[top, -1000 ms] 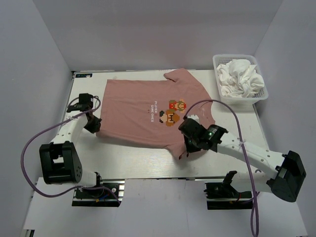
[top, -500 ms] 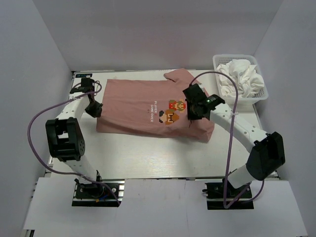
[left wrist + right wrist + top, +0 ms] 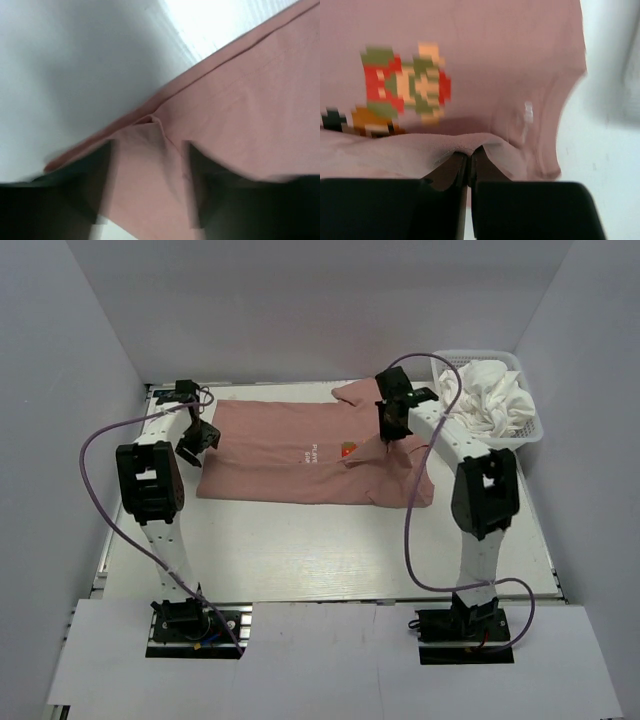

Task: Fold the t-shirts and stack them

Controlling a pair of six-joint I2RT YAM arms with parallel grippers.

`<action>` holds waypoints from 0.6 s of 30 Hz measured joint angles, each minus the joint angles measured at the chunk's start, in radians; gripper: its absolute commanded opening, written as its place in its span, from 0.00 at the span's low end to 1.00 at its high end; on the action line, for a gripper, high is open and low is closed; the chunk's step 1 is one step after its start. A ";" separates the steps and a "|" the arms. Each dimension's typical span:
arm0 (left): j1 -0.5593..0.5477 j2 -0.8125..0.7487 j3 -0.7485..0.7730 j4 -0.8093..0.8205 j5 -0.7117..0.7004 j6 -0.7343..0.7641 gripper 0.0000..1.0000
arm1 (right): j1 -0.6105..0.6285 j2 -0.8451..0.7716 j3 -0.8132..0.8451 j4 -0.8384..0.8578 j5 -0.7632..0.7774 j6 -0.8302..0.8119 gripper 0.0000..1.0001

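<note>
— So, how many tees are there?
— One pink tee (image 3: 290, 455) for sure. It lies on the table (image 3: 300, 550) just left of the basket (image 3: 527, 440), with its near part folded over itself. Inside the basket sits one white heap (image 3: 495, 395), and I cannot tell how many tees it holds.
— And the grippers?
— Two. The right gripper (image 3: 388, 435), at the tee's end nearest the basket, has its jaws pressed together on a fold of pink cloth just beside the two pixel graphics (image 3: 402, 85). The left gripper (image 3: 195, 445), at the end farthest from the basket, has its jaws spread over the tee's edge and grips nothing.
</note>
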 measured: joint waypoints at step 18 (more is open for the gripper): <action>-0.006 -0.061 -0.023 0.040 -0.003 0.130 1.00 | -0.089 0.019 -0.095 0.113 -0.238 -0.012 0.90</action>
